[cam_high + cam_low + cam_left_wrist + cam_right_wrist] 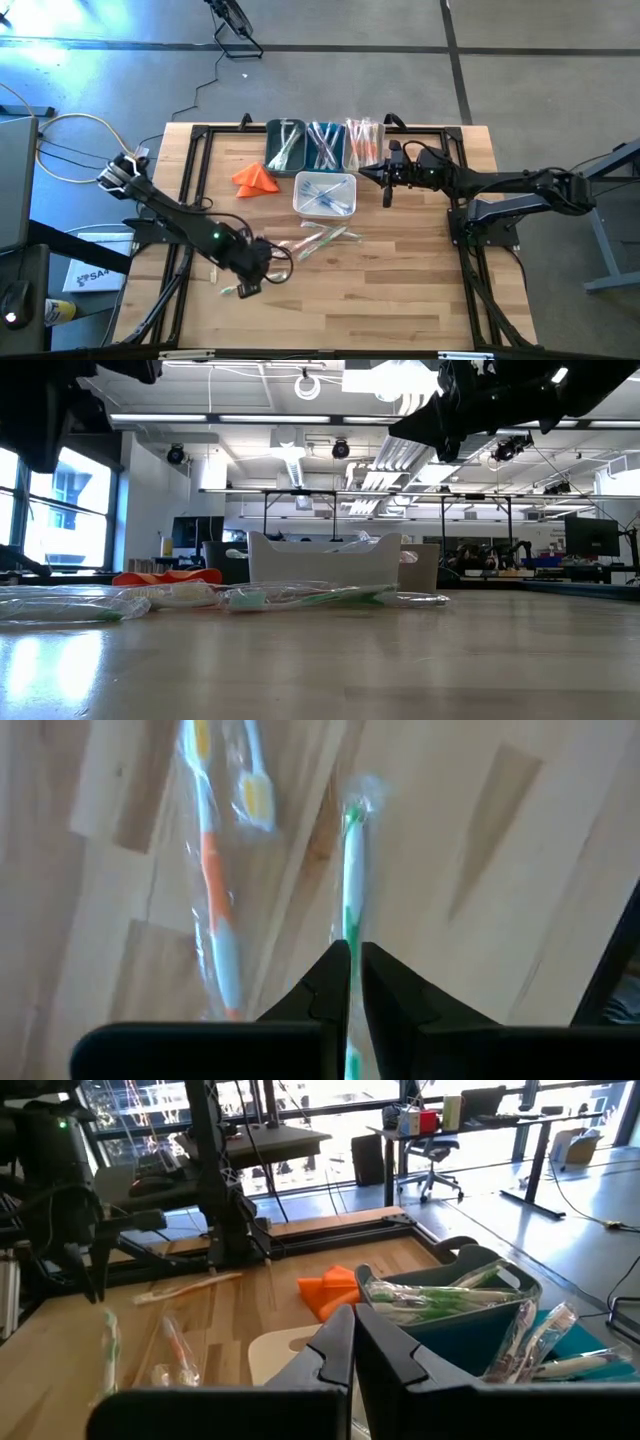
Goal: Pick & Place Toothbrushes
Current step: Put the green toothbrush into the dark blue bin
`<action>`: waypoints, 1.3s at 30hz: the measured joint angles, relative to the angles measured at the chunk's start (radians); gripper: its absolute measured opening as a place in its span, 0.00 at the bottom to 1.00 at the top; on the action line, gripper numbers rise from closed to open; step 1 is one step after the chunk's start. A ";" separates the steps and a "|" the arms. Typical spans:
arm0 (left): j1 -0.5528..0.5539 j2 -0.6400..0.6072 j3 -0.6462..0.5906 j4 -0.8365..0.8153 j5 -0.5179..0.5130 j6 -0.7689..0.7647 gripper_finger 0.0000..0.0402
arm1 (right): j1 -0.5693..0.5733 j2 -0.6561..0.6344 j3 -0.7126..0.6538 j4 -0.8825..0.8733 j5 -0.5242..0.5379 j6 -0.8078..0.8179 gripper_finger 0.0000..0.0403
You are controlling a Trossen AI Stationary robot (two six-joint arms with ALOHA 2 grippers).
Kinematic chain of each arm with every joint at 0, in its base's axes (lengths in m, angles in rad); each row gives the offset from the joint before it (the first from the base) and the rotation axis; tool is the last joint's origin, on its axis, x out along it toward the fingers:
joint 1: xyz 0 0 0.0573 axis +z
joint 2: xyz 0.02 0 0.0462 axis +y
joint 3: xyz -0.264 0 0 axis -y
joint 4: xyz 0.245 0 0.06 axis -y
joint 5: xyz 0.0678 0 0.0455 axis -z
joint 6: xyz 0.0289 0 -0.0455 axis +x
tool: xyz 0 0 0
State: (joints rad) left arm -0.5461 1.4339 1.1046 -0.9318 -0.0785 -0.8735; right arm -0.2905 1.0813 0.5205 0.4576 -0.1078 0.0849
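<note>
Wrapped toothbrushes (318, 240) lie loose on the wooden table, seen in the low view as toothbrushes (300, 597). More fill three bins at the far edge: green (285, 145), blue (325, 145), orange (362, 143). A white bin (325, 195) holds blue ones. My left gripper (262, 262) is low over the table's near left part, shut above a green toothbrush (352, 870). An orange toothbrush (212, 890) lies beside it. My right gripper (388, 185) hovers shut and empty right of the white bin, with its fingers together (353, 1330). My left gripper is empty; the green toothbrush's handle (350, 935) lies in its clear wrapper below the two shut fingers (330, 985). The fingers come from above, and the brush runs on past them, its head end (352, 815) ahead. It rests on the table.
An orange folded cloth (255, 178) lies left of the white bin. One more green-and-white toothbrush (238, 290) shows right of the left gripper toward the white bin. Black frame rails (190, 180) run along the table's sides. Bare wood (400, 290) spreads over the near right part.
</note>
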 joint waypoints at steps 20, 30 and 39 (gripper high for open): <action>0.002 0.203 -0.002 0.084 0.051 0.118 0.28 | 0.000 0.000 0.002 -0.028 0.000 -0.001 0.01; 0.002 0.303 -0.003 0.116 0.053 0.118 0.28 | 0.000 0.000 0.002 -0.037 0.000 -0.002 0.01; 0.002 0.365 -0.001 0.164 0.079 0.118 0.28 | 0.000 0.000 0.002 -0.048 0.000 -0.002 0.01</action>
State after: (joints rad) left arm -0.5438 1.7990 1.1034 -0.7682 0.0008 -0.7551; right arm -0.2901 1.0810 0.5224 0.4091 -0.1078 0.0827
